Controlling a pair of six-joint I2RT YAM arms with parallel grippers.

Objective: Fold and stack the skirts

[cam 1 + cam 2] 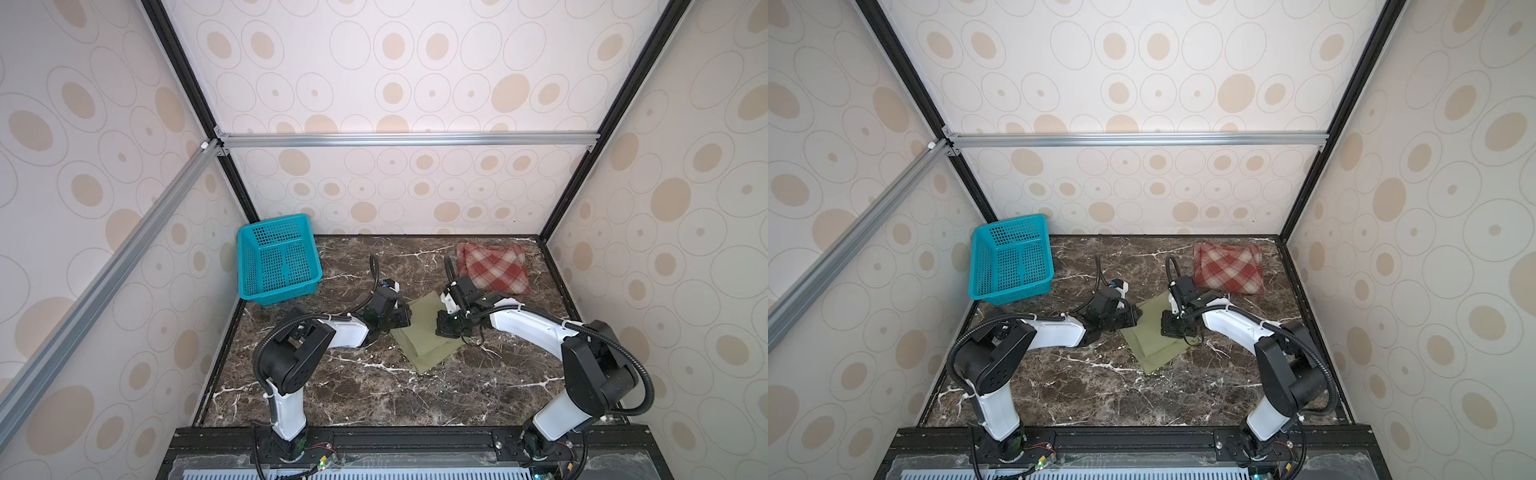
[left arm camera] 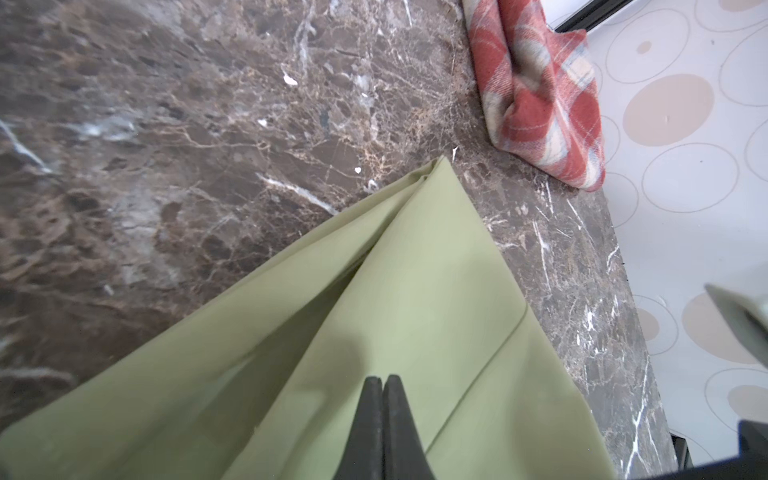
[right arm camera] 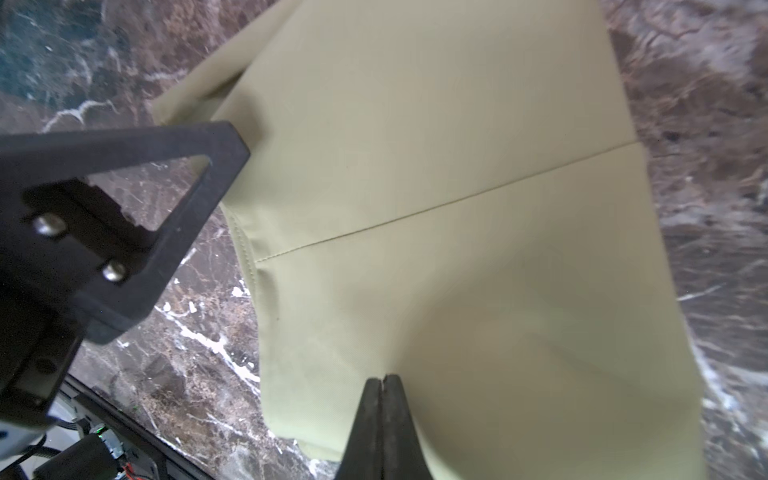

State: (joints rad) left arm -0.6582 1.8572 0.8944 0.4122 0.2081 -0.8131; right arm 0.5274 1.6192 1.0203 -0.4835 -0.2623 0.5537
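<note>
The olive-green skirt (image 1: 420, 338) (image 1: 1152, 343) lies folded in the middle of the marble table, one corner pointing toward the front. My left gripper (image 1: 409, 318) (image 2: 382, 377) is shut and empty above its left part. My right gripper (image 1: 442, 329) (image 3: 383, 377) is shut and empty above its right part, with a seam running across the skirt (image 3: 436, 166). The red-and-cream plaid skirt (image 1: 492, 268) (image 1: 1229, 268) (image 2: 544, 95) lies folded at the back right corner, apart from both grippers.
A teal perforated basket (image 1: 278, 259) (image 1: 1011, 259) stands tilted at the back left against the wall. Patterned walls close in the table (image 1: 374, 395) on three sides. Both arm bases sit on the black rail at the front edge.
</note>
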